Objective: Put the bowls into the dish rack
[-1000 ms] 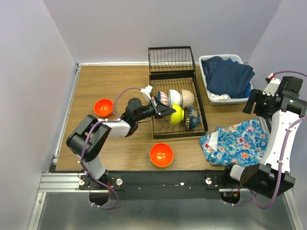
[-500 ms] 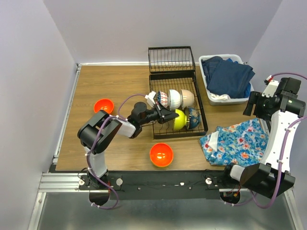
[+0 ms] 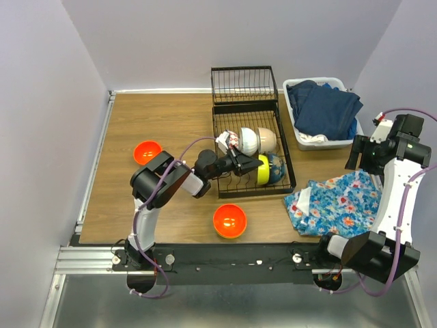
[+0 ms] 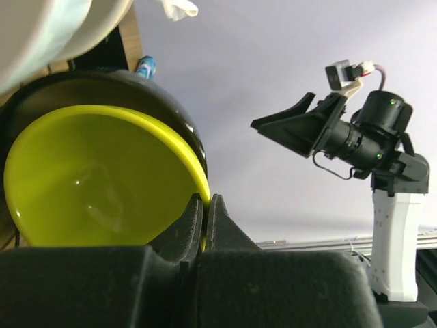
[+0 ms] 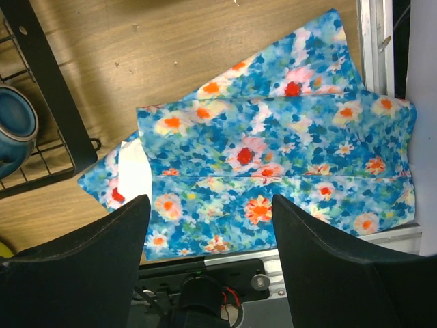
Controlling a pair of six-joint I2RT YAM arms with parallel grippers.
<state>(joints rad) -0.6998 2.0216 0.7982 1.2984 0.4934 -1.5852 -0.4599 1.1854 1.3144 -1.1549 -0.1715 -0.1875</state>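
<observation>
The lime bowl [image 3: 264,169] has shifted toward the dish rack's [image 3: 285,154] right edge, held by the clenched left gripper [image 3: 244,162]. The right gripper [image 5: 208,232] hangs released.

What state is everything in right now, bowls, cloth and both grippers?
left gripper: shut on lime green bowl's rim
lime green bowl: on edge in dish rack, gripped
white bowl: on edge in rack
cream bowl: on edge in rack
blue bowl: on edge in rack
near orange bowl: upright on table, unloaded
far orange bowl: upright on table, unloaded
right gripper: open, empty
floral cloth: lying on table
</observation>
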